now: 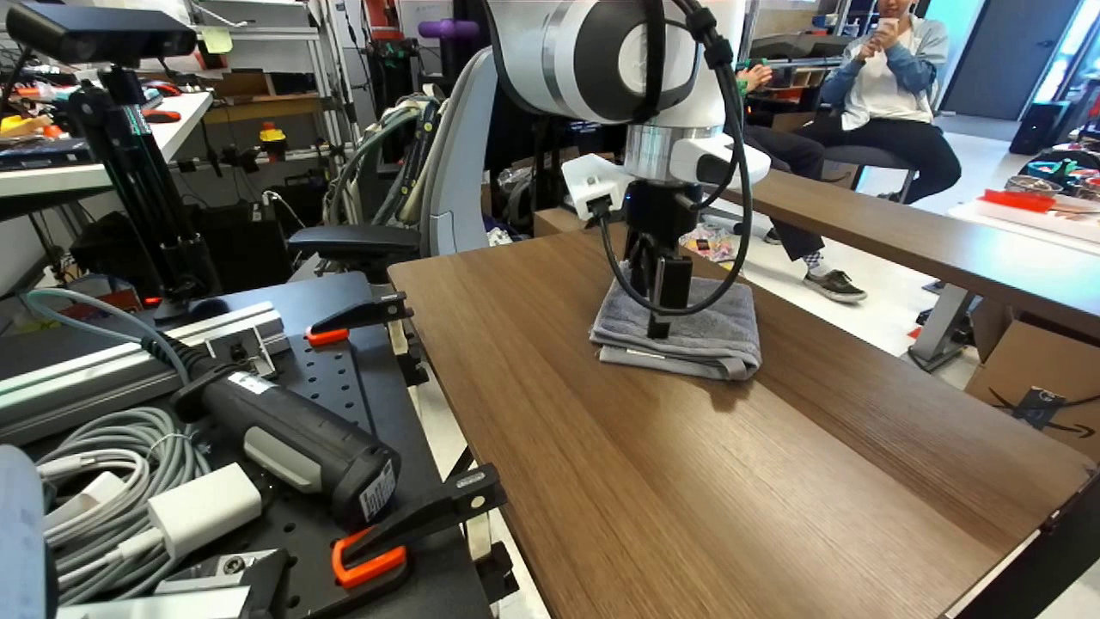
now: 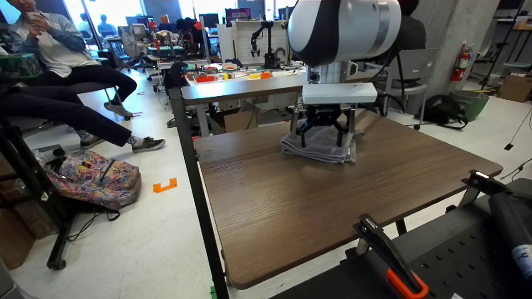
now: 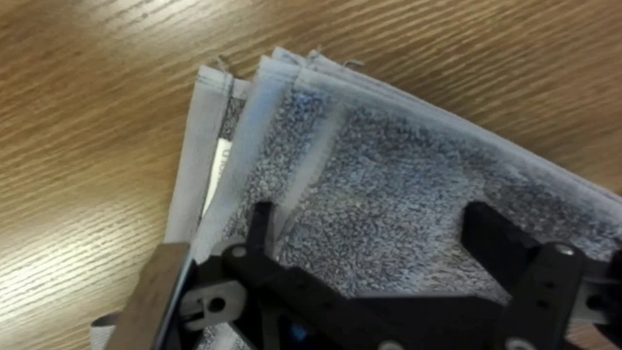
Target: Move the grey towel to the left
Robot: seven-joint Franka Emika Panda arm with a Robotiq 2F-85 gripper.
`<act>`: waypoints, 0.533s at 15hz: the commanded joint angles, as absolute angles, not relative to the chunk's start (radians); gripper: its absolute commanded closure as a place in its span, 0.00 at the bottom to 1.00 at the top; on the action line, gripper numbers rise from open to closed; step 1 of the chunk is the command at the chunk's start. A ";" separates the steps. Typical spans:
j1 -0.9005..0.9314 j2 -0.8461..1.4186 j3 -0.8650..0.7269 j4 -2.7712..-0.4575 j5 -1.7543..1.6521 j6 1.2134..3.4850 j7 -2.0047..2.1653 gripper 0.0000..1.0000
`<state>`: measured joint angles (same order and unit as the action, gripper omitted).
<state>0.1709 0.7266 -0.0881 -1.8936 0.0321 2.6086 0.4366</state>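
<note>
closest in the wrist view, the gripper (image 3: 368, 209) hangs, jaws apart, over the grey towel (image 3: 384, 182) on the table (image 1: 687, 481), where a shallow pinch could lift only its top fold

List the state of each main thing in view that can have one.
Grey towel: folded in layers, lying on the brown table.
White label: partly covered by the towel's upper layer.
Gripper: open, its contact with the towel unclear.
Grey cable: coiled on the black board.
</note>
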 commanded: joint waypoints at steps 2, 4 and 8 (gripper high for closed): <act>0.187 0.727 -0.089 -1.836 0.043 2.562 0.451 0.00; 0.197 0.680 -0.094 -1.847 0.036 2.537 0.456 0.00; 0.215 0.542 -0.105 -1.894 0.013 2.515 0.463 0.00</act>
